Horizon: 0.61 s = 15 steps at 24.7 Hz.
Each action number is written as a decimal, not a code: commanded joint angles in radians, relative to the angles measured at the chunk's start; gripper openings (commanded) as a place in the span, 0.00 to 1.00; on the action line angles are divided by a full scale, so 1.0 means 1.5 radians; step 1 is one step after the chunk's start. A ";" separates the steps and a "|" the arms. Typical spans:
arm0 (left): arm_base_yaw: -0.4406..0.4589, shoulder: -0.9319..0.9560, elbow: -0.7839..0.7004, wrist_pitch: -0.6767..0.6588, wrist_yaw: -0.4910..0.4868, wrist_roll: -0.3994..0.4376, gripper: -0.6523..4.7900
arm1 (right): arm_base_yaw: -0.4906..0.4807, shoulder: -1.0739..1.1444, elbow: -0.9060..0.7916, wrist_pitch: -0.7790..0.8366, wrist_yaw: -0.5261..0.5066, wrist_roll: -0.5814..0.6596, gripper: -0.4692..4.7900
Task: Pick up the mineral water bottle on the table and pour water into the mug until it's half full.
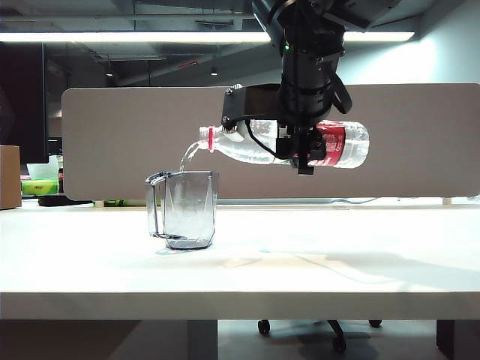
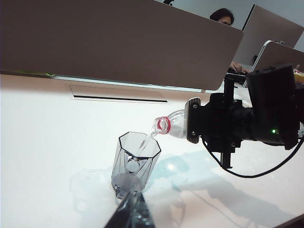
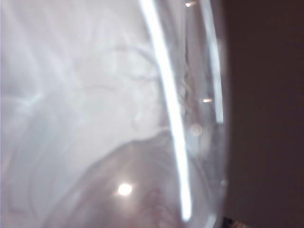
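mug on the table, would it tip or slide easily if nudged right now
The short grey-tinted faceted transparent mug probably slides rather than tips: it looks squat and flat-based on the smooth white table. It holds little water so far, so it is likely light. Its side handle could make it swivel.

Clear bottle with red neck ring, red-and-white label, grey-tinted mug, white table
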 commanded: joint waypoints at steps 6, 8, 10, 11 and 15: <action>-0.001 0.000 0.004 0.006 0.003 0.001 0.11 | -0.001 -0.009 0.007 0.052 0.030 -0.041 0.54; -0.001 0.000 0.004 0.006 0.003 0.001 0.11 | -0.001 -0.009 0.009 0.051 0.042 -0.054 0.54; -0.001 0.000 0.004 0.006 0.003 0.001 0.11 | -0.001 -0.009 0.013 0.051 0.056 -0.057 0.54; -0.001 0.000 0.004 0.006 0.003 0.001 0.11 | -0.001 -0.009 0.015 0.051 0.060 -0.058 0.54; -0.001 0.001 0.004 0.006 0.003 0.001 0.11 | -0.001 -0.009 0.020 0.065 0.080 -0.073 0.54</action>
